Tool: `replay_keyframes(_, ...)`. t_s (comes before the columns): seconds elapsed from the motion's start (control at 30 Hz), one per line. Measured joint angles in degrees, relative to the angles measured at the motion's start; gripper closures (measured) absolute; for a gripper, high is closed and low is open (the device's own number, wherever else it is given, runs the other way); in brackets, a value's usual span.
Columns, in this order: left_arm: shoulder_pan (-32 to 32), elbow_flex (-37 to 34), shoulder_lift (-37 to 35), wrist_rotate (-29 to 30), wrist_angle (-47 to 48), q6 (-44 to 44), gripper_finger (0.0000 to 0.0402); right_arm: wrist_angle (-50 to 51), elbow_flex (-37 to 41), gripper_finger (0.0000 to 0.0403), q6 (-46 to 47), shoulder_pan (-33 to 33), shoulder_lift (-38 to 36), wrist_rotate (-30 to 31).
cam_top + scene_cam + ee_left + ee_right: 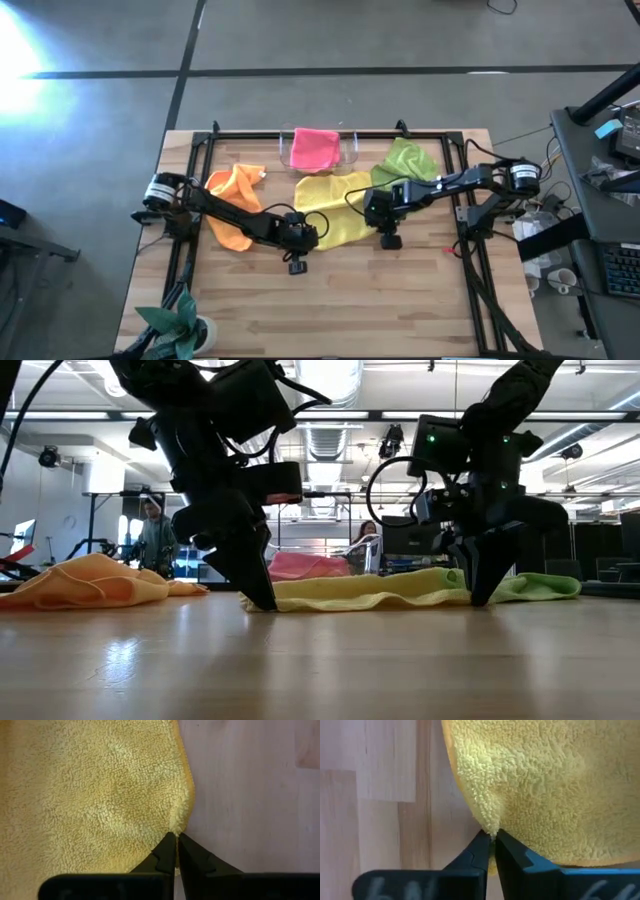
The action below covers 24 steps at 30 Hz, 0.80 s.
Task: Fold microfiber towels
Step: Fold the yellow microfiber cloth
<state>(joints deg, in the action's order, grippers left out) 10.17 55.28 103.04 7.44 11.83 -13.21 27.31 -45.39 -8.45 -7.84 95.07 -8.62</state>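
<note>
A yellow microfiber towel (335,205) lies spread and a little rumpled on the wooden table's middle. My left gripper (265,600) is shut on its near left edge and my right gripper (480,598) on its near right edge, both slanting steeply down with their tips at the tabletop. An orange towel (235,200) lies crumpled at the left, and a lime green one (410,160) lies at the far right. A pink towel (315,148) rests in a clear tray at the far edge. My left gripper pinches the yellow towel's hemmed edge (179,822) between its two fingertips, coming steeply from above. The edge puckers into a small peak at the tips; the towel lies flat on the table. My right gripper pinches a puckered bit of the towel's edge (489,822) between its fingertips, pointing steeply down. The cloth around it rests on the table.
A black frame (200,150) runs around the work area. A potted plant (175,325) stands at the near left corner. Bare wood stretches across the near half of the table (340,310). People (150,530) show in the room beyond.
</note>
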Motion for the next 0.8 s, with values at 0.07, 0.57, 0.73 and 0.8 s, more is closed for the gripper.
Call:
replay_keyframes(0.07, 0.0, 0.2, 0.0, 0.0, 0.1, -0.3, 0.0401, 0.0, 0.0, 0.0390, 1.3, 0.3, -1.0, 0.1)
replay_keyframes(0.57, 4.6, 6.1, -3.5, -17.1, 7.3, -14.3, 0.0402, 6.3, 0.2, 0.0394, 28.7, 16.6, -21.0, -0.1)
replay_keyframes(0.73, 9.3, 6.9, -6.9, -18.5, 7.9, -22.3, 0.0402, 4.7, 0.1, 0.0394, 40.5, 26.0, -22.9, -0.2)
replay_keyframes(0.8, 11.2, 6.9, -8.6, -18.4, 7.8, -24.5, 0.0401, 3.3, 0.1, 0.0394, 44.7, 29.6, -22.6, 0.2)
